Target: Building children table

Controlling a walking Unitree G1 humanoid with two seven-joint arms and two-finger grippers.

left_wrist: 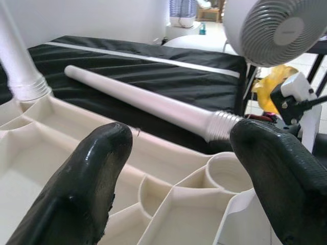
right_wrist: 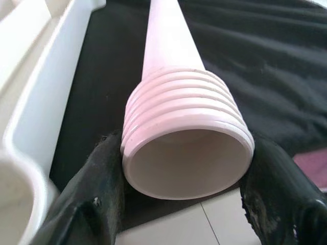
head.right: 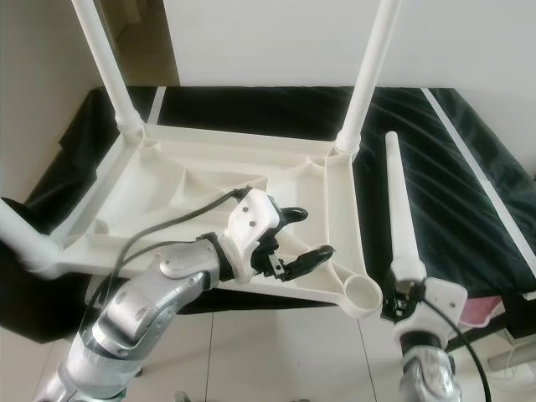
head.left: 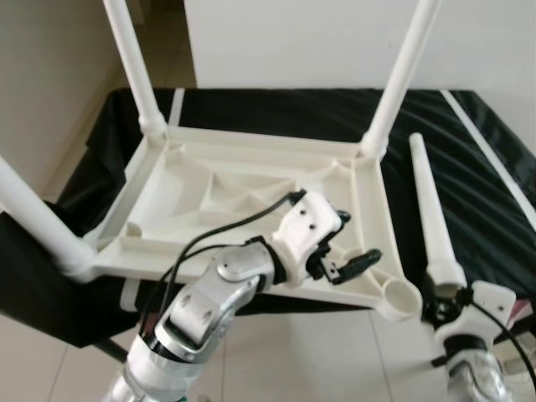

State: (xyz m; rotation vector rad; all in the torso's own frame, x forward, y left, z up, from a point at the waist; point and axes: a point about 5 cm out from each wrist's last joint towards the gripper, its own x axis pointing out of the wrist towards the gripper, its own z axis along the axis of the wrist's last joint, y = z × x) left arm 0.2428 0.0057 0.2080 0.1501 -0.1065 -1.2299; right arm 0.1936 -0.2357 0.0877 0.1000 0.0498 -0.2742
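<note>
A white children's table (head.left: pixel 251 144) lies upside down on a black cloth, with three legs (head.left: pixel 400 79) screwed in and pointing up. Its near right corner holds an empty round socket (head.left: pixel 400 298). My left gripper (head.left: pixel 356 239) hovers open just over the table's underside ribs beside that socket (left_wrist: pixel 230 173), holding nothing. A loose white leg (head.right: pixel 395 201) lies on the cloth to the right of the table. My right gripper (right_wrist: pixel 186 153) is open around this leg's threaded end (right_wrist: pixel 184 127), one black finger (right_wrist: pixel 97 194) on each side.
The black cloth (head.left: pixel 477 167) covers a low platform that ends just before my arms, with pale tiled floor (head.right: pixel 276 352) below. A white wall stands behind. A white fan (left_wrist: pixel 278 28) and a yellow bag (left_wrist: pixel 271 84) are off to the right.
</note>
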